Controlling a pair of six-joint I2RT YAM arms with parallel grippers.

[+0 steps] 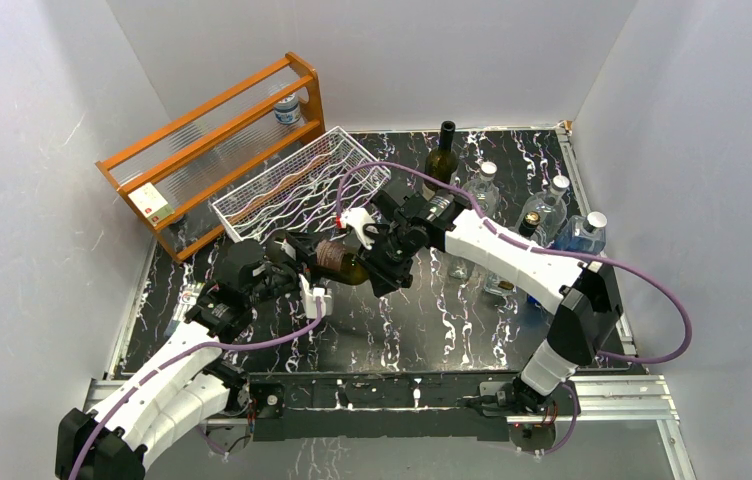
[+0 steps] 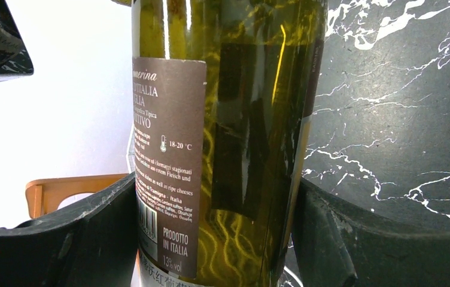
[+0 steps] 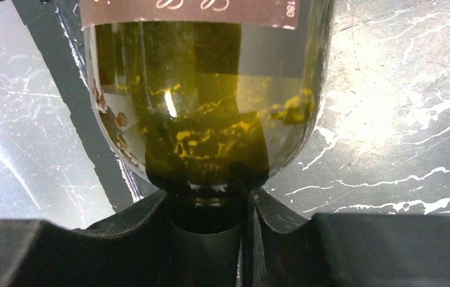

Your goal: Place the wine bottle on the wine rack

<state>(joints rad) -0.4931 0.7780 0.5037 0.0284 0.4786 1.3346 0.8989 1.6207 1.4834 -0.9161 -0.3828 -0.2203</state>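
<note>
A dark green wine bottle (image 1: 340, 262) with a brown label lies sideways above the black marble table, between both arms. My left gripper (image 1: 310, 270) is opening around its body; in the left wrist view the bottle (image 2: 234, 119) fills the gap of the left gripper (image 2: 216, 239), with both black fingers (image 2: 79, 233) against the glass. My right gripper (image 1: 372, 250) is shut on the neck; in the right wrist view the bottle's shoulder (image 3: 210, 89) sits just above the right gripper (image 3: 207, 239). The white wire wine rack (image 1: 302, 185) stands behind, holding no bottles.
An orange wooden shelf frame (image 1: 217, 130) leans at the back left with a small bottle in it. A dark bottle (image 1: 442, 155) stands at the back centre. Several clear bottles (image 1: 552, 215) stand on the right, behind the right arm.
</note>
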